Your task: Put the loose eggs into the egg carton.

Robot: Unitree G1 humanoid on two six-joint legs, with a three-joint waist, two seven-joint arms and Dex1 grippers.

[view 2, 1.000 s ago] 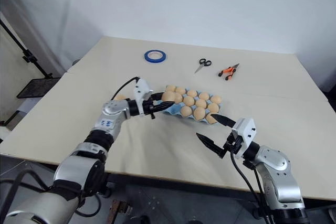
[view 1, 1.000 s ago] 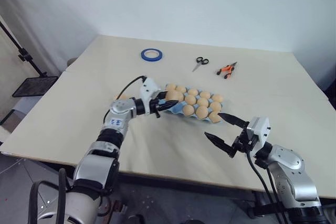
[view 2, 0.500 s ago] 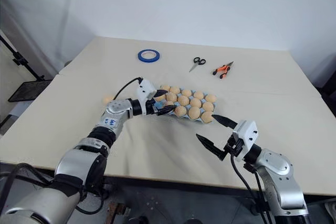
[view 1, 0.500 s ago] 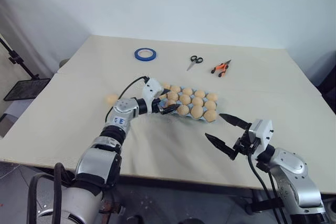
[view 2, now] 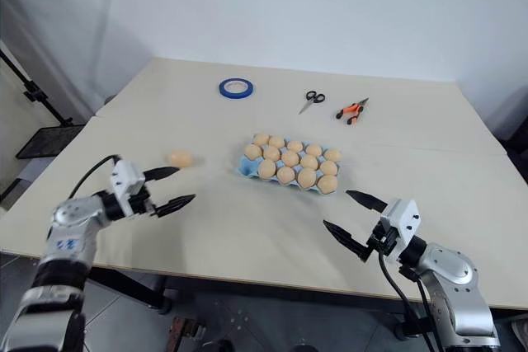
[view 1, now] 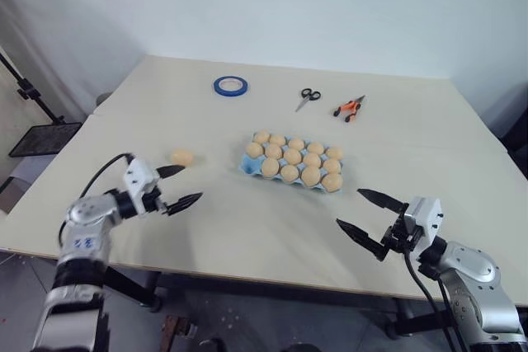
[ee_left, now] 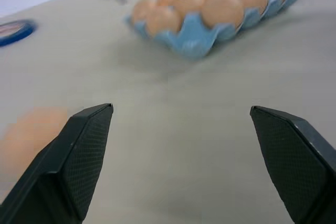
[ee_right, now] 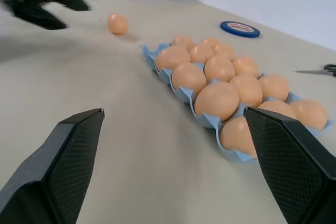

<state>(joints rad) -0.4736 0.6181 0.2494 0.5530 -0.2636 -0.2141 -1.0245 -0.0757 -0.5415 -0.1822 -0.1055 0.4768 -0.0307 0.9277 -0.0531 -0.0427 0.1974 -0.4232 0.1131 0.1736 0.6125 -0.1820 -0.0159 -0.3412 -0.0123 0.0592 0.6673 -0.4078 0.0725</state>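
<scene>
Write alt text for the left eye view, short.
A light blue moulded egg carton nearly full of tan eggs sits mid-table, with one loose tan-orange egg lying apart to its left. The left end effector is open near that egg; the right end effector is open, nearer the camera than the carton. Blue tape ring, scissors and an orange-handled tool lie beyond.

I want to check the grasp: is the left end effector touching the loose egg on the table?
Apart. The right wrist view shows table between the left end effector and the loose egg.
</scene>
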